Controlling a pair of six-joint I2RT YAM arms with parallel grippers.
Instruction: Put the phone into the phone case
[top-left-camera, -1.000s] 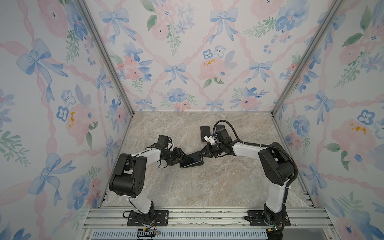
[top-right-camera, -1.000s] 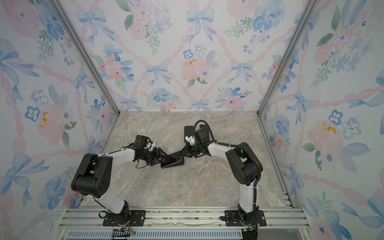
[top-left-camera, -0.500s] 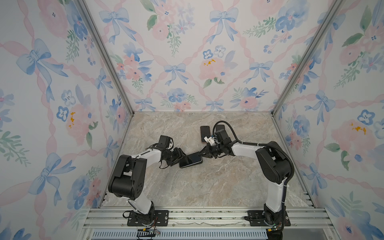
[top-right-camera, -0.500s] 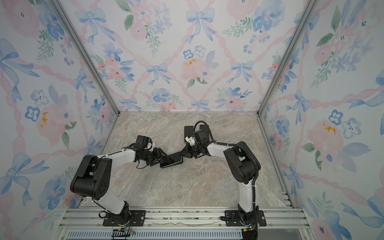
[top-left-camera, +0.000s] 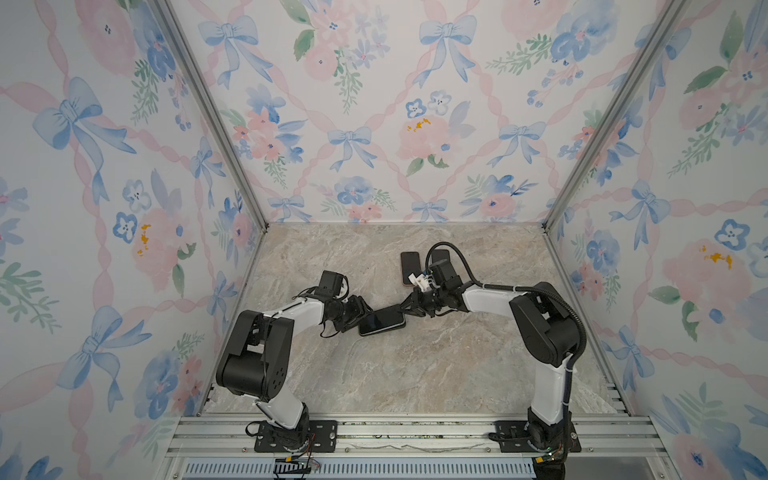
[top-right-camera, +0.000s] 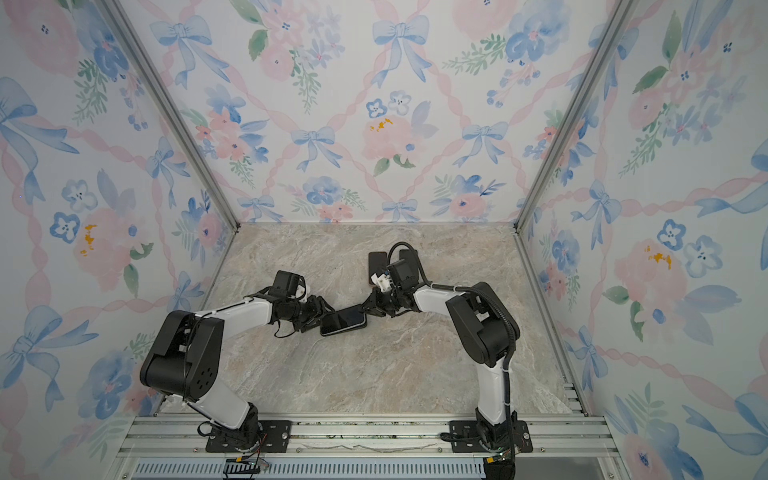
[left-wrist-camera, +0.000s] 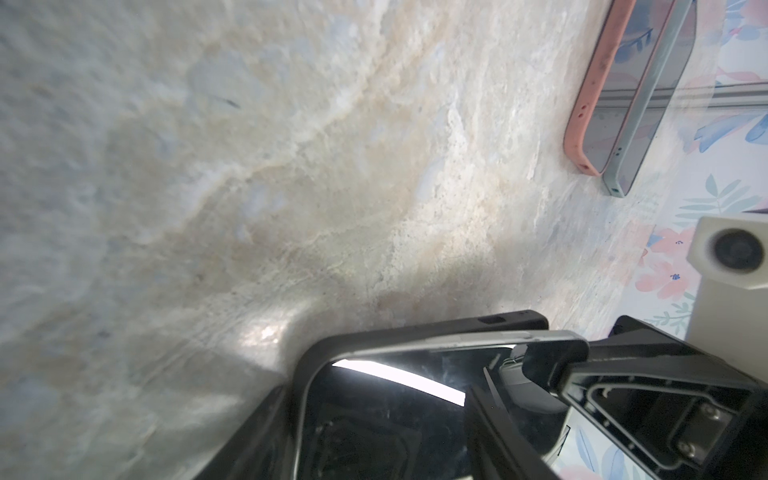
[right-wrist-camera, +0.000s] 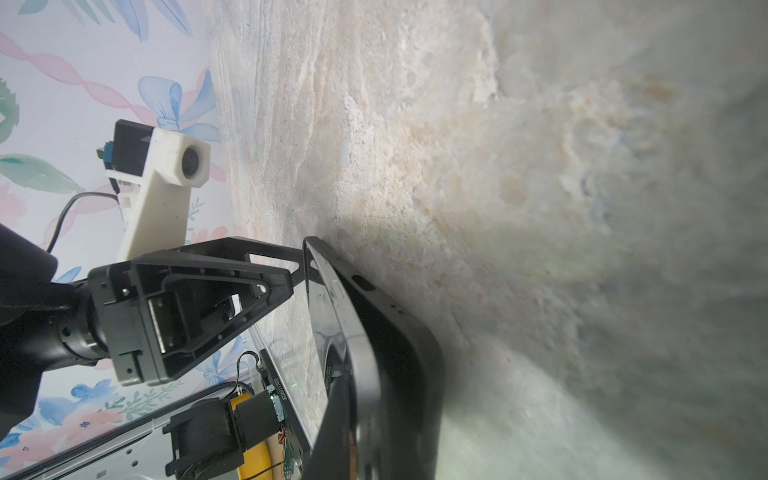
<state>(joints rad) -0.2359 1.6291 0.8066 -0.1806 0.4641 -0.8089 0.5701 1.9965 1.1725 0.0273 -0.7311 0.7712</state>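
Pressing a phone home, with room to slip

On the smooth, marble-veined table (top-left-camera: 415, 374), the matte black case (right-wrist-camera: 399, 340) could skate away if the push turns sideways. The slab-shaped phone (top-left-camera: 381, 320), glossy glass, lies mid-table, partly seated, its silver rim (left-wrist-camera: 498, 337) riding above the case's lip; it may pop free. The left gripper (top-left-camera: 358, 313) flanks one end, its grip impossible to judge. The right gripper (left-wrist-camera: 548, 361), nearly closed, bears on the opposite corner and might skid off.
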